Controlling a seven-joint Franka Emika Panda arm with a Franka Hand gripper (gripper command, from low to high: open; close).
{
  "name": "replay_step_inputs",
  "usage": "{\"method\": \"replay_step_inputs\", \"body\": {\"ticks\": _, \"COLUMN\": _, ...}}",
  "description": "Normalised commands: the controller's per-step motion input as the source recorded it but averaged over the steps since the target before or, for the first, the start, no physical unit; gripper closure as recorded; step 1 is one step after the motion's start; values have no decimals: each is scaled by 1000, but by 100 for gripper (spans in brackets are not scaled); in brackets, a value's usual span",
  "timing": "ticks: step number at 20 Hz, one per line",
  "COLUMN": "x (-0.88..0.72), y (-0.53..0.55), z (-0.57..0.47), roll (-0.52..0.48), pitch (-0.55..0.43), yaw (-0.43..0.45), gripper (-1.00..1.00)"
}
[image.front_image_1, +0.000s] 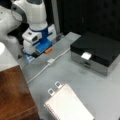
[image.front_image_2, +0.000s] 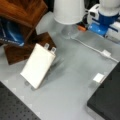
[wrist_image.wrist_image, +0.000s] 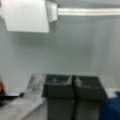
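A grey table (image.front_image_1: 100, 87) is bearing a cable (image.front_image_1: 42, 68) and notepad (image.front_image_1: 68, 105). The gripper (wrist_image.wrist_image: 73, 86) is hanging low over the cable, pads together, notepad well apart.

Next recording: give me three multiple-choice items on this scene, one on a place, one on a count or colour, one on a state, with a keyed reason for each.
1. In a front view, where is the black box?
A. right
B. bottom left
C. on the notepad

2. How many clips top the notepad?
A. none
B. two
C. five

3. How do the gripper fingers stand?
A. wide apart
B. pressed together
C. around the cable

Key: 1 A, it sits at the right. 2 B, two clips show. 3 B, the wrist view shows the pads touching, nothing between, the cable apart.
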Motion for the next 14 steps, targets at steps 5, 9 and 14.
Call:
{"method": "replay_step_inputs", "body": {"ticks": 5, "x": -419, "y": 142, "z": -296, "roll": 140, "pitch": -238, "yaw": 133, "gripper": 100}}
{"method": "replay_step_inputs", "body": {"ticks": 9, "x": -534, "y": 201, "z": -379, "roll": 230, "pitch": -257, "yaw": 102, "gripper": 100}}
{"method": "replay_step_inputs", "body": {"ticks": 14, "x": -567, "y": 170, "z": -522, "roll": 187, "pitch": -315, "yaw": 68, "gripper": 100}}
